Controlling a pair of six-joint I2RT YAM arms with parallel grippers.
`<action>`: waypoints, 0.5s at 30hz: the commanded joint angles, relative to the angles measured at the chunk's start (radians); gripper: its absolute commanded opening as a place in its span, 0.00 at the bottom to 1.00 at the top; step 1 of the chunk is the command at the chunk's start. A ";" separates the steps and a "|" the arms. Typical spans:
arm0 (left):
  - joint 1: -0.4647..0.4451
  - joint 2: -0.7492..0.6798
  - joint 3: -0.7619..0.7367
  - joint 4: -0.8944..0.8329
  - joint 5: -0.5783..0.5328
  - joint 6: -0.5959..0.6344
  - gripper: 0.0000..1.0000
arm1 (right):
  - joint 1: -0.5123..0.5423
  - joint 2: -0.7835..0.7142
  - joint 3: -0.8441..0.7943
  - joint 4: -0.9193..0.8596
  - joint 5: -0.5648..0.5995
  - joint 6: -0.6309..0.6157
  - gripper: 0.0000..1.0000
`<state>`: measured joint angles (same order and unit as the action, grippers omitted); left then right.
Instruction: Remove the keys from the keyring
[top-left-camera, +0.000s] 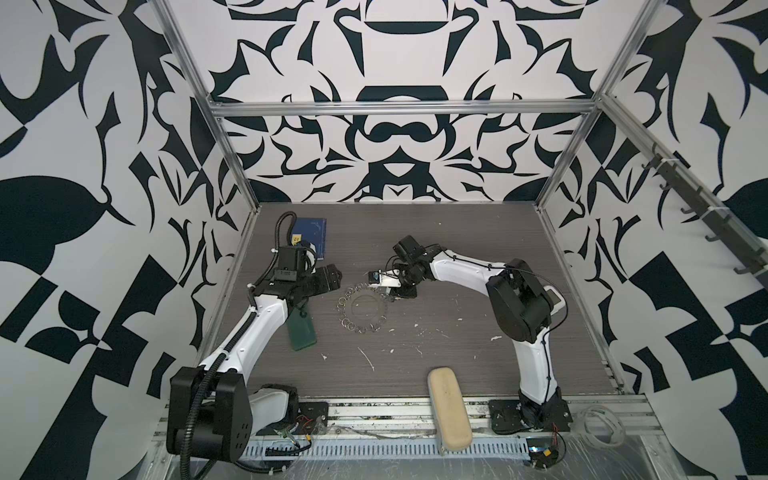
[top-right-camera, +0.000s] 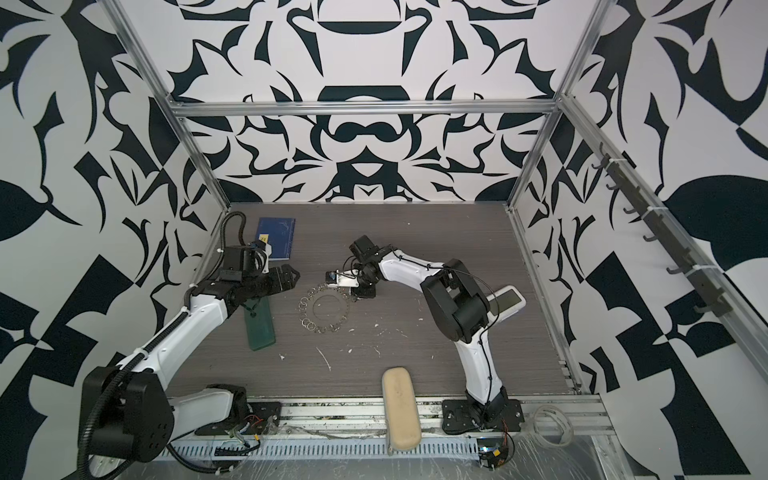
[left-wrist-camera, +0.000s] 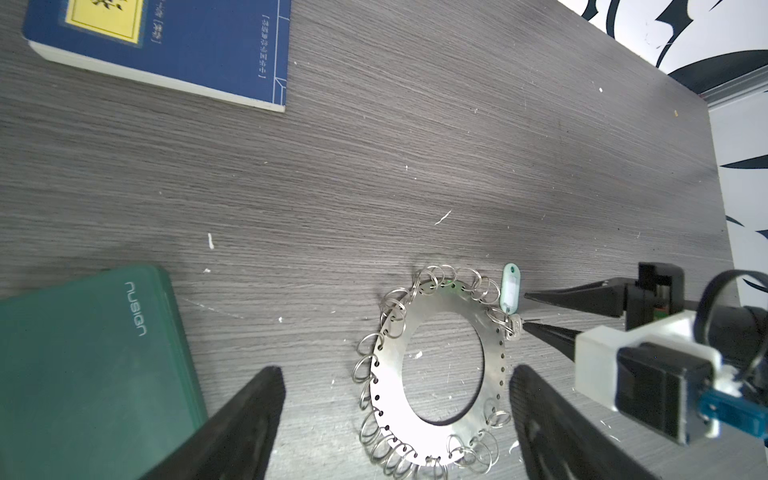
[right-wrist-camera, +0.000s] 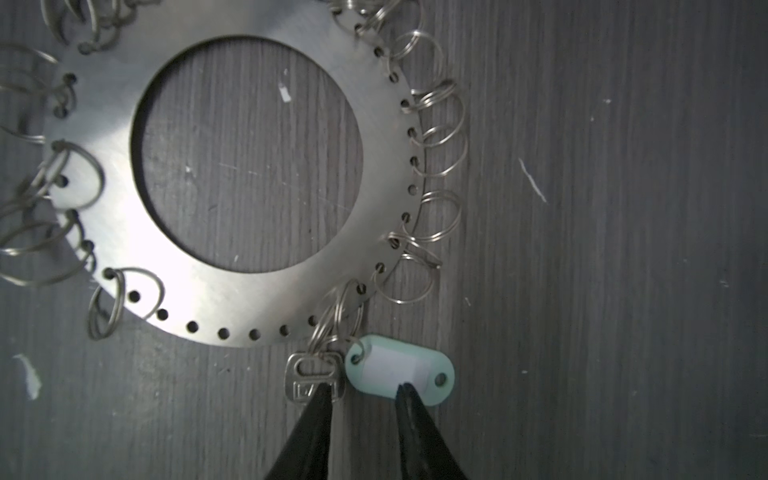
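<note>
While at the keys (right-wrist-camera: 386, 368) on the keyring (right-wrist-camera: 249, 299) — right end effector (right-wrist-camera: 361, 385) slightly parted, empty; left end effector (left-wrist-camera: 395, 370) — spread wide.

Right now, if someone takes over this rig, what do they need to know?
Left gripper: open, empty, hovering beside the keyring.
Right gripper: open, tips at the tag and small metal key, gripping neither.
Keyring lies flat on the table; tag and key linked to its rim by split rings.
Done: nothing removed. Left: free tag and key.
</note>
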<state>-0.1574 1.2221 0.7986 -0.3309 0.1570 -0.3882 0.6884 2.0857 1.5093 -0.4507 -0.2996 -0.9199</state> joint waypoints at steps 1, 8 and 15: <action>-0.002 -0.018 -0.017 -0.019 0.002 0.005 0.89 | -0.001 -0.009 0.040 -0.021 -0.016 -0.006 0.30; -0.001 -0.015 -0.016 -0.020 0.002 0.006 0.88 | 0.005 0.008 0.050 -0.022 -0.024 -0.004 0.29; -0.002 -0.021 -0.016 -0.024 -0.001 0.005 0.88 | 0.014 0.020 0.053 -0.021 -0.027 -0.004 0.29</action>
<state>-0.1574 1.2221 0.7986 -0.3332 0.1566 -0.3882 0.6933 2.1056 1.5249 -0.4557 -0.3042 -0.9199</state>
